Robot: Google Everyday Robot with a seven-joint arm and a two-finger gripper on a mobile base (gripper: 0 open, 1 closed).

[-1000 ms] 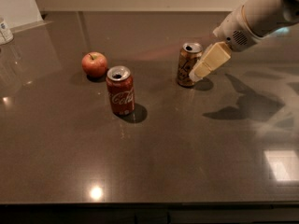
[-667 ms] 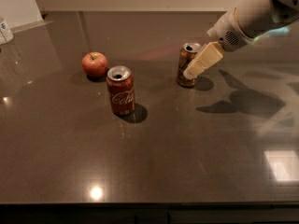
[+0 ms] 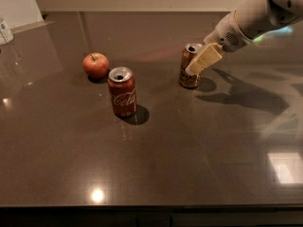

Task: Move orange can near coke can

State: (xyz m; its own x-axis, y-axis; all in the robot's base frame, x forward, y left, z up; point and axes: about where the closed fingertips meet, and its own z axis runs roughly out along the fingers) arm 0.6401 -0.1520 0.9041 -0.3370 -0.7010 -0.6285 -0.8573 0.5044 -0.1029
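At the far left edge of the dark bench (image 3: 189, 150) you have a small white container (image 3: 4, 30), cut off by the frame. Moving right, you see a red apple (image 3: 95, 65), and just in front of it and slightly to its right the coke can (image 3: 122, 91) stands upright. Further right, well apart from the coke can, your orange can (image 3: 190, 66) stands upright on the bench. The gripper (image 3: 201, 62) is at that can's right side, its cream tip lying across the can's upper half. It is not yet closed on the can. The white arm (image 3: 258, 13) reaches in from the upper right corner.
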